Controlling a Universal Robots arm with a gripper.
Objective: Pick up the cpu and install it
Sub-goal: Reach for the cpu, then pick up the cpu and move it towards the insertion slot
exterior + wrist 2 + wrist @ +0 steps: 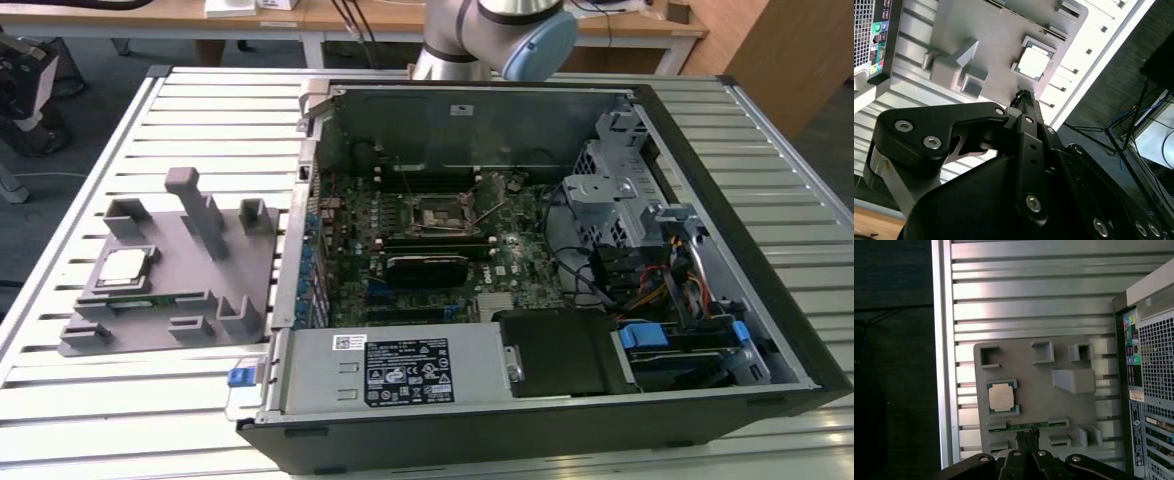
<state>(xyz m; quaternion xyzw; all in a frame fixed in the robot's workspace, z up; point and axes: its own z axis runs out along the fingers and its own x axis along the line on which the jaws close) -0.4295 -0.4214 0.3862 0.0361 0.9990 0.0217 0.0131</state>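
The cpu (124, 264), a small square chip with a silvery top, lies flat in a recess of the grey tray (180, 262) at the exterior view's left. Both wrist views look down on the cpu (1001, 396) (1033, 64) from well above. My gripper (1027, 434) (1023, 95) hangs over the tray's edge near the cpu, apart from it, shut with nothing in it. On the motherboard inside the open computer case sits the silvery square socket frame (441, 213).
A narrow green memory stick (147, 298) (1026, 426) lies in a slot of the tray beside the cpu. Upright grey posts (200, 205) rise from the tray. The case wall (300, 200) stands between tray and motherboard. The slatted metal table (134, 400) drops off near the tray.
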